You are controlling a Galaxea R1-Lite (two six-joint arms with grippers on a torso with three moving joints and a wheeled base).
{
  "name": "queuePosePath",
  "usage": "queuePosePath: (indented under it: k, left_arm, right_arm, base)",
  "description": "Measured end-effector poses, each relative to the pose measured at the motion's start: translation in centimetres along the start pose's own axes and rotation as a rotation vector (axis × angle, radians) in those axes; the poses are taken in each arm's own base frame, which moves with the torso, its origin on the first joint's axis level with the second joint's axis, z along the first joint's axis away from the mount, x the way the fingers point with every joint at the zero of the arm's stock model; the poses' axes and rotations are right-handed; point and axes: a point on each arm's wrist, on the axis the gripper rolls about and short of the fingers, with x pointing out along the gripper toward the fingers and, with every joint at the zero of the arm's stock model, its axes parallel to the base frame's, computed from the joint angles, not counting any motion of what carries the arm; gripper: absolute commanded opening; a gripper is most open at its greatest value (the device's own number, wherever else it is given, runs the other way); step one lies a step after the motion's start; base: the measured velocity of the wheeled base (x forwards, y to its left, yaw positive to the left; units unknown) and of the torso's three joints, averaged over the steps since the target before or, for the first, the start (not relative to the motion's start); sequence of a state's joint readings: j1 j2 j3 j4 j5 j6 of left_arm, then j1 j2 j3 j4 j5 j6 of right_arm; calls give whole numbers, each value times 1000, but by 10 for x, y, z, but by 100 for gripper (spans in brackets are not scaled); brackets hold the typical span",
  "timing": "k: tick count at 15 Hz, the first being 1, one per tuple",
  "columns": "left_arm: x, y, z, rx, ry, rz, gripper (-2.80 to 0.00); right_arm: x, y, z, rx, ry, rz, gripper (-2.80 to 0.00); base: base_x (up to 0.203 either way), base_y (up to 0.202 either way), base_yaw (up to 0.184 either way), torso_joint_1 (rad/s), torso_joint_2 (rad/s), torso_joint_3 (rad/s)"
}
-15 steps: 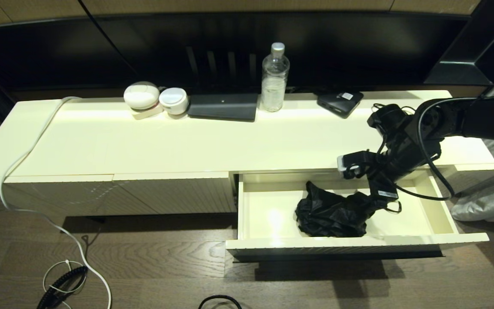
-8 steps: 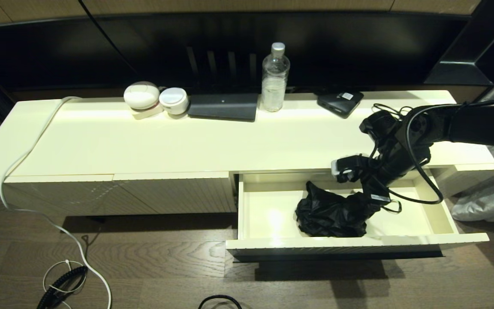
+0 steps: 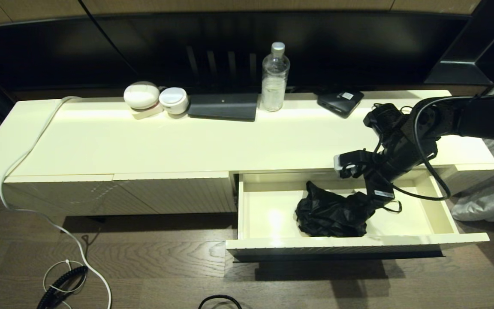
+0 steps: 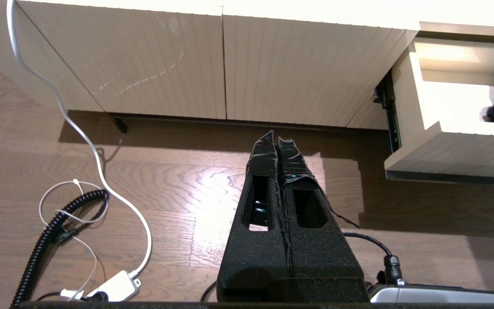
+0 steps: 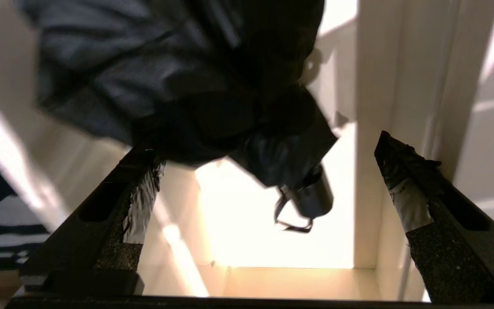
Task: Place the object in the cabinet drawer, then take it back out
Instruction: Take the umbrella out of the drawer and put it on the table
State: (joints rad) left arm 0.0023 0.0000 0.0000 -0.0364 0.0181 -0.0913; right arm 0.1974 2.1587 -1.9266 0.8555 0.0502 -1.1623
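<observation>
The black compact umbrella (image 3: 330,212) lies as a wrinkled bundle inside the pulled-out cabinet drawer (image 3: 358,243), towards its middle. In the right wrist view the fabric (image 5: 165,64) fills the upper part, and the short cylindrical handle (image 5: 313,197) with its thin loop (image 5: 290,223) rests on the drawer floor. My right gripper (image 3: 378,193) hangs open just above the handle end; its fingers (image 5: 405,189) stand wide apart and hold nothing. My left gripper (image 4: 276,136) is shut and parked high over the wooden floor, left of the drawer (image 4: 444,146).
On the cabinet top stand a clear bottle (image 3: 275,77), a flat black box with a white sticker (image 3: 340,102), a dark flat slab (image 3: 223,106) and two white round items (image 3: 142,95). A white cable (image 3: 37,141) trails down to a coiled black cord (image 3: 60,283) on the floor.
The right arm swung a little to the left and back again, ending about as high as before over the drawer. The umbrella has not moved.
</observation>
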Motion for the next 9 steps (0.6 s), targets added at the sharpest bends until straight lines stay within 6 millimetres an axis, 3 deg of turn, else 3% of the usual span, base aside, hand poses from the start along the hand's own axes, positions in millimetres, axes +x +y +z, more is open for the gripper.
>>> queuePosePath:
  k: [9]
  left_arm:
    - [0,0,0,0,0,0,-280]
  right_arm:
    - [-12,16,-4,5,-1,147,0]
  base:
    - [0,0,0,0,0,0]
